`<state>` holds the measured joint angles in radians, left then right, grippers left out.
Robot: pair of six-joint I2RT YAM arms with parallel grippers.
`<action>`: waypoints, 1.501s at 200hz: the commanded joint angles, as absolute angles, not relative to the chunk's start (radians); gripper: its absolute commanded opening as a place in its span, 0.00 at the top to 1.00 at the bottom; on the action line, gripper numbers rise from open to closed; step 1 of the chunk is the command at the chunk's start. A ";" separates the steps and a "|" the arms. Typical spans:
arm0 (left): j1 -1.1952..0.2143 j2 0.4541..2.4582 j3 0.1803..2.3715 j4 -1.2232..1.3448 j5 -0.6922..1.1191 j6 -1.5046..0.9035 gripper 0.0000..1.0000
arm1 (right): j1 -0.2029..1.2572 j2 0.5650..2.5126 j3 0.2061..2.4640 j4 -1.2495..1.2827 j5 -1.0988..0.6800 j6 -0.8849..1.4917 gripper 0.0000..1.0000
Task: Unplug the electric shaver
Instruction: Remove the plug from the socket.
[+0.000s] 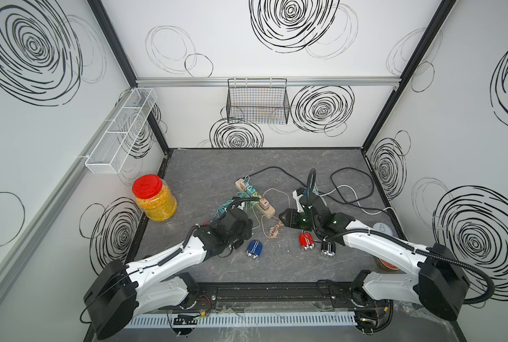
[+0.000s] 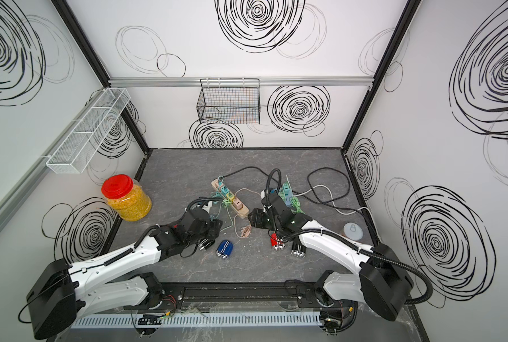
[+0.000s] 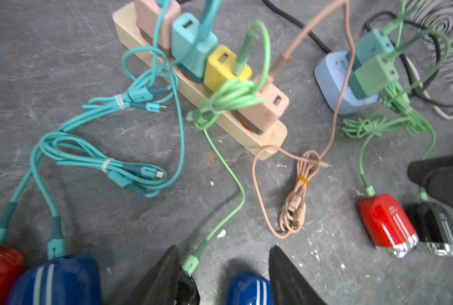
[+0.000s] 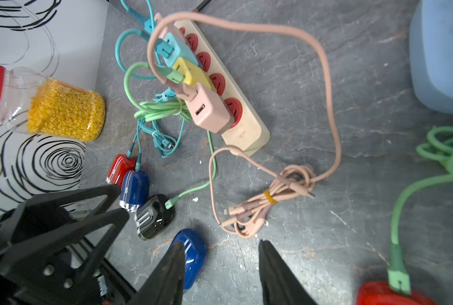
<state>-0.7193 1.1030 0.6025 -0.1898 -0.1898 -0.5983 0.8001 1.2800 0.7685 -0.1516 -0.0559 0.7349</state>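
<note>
To the left of the beige power strip [image 1: 269, 210], on the side toward the arm bases, the left gripper [image 3: 224, 248] sits low over the table with its jaws parted about halfway and nothing between them. One of its fingers [image 3: 162, 277] is just beside the black shaver [image 4: 154, 216], which rests on the table on that same side of the strip; contact cannot be confirmed. A green cable [image 3: 242, 195] runs from the yellow adapter [image 3: 220, 68] on the strip to this shaver, with its connector seated in the shaver body. A blue shaver [image 1: 254, 249] lies apart from the cables, farther from the strip. The right gripper [image 4: 221, 241] hangs off the strip's free end, jaws apart and empty, near a tied pink cable bundle [image 4: 267, 203]. A red shaver [image 4: 120, 169] and a second blue shaver [image 4: 134, 190] lie beside the black one.
</note>
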 commanded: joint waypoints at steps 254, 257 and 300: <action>-0.422 1.410 0.855 0.082 0.162 -0.592 0.95 | 0.888 1.755 1.154 -0.144 0.233 0.383 0.51; -0.426 1.413 0.858 0.083 0.163 -0.592 0.96 | 0.885 1.756 1.155 -0.143 0.229 0.383 0.51; -0.461 1.456 0.900 0.096 0.157 -0.613 0.99 | 0.868 1.775 1.164 -0.139 0.194 0.373 0.55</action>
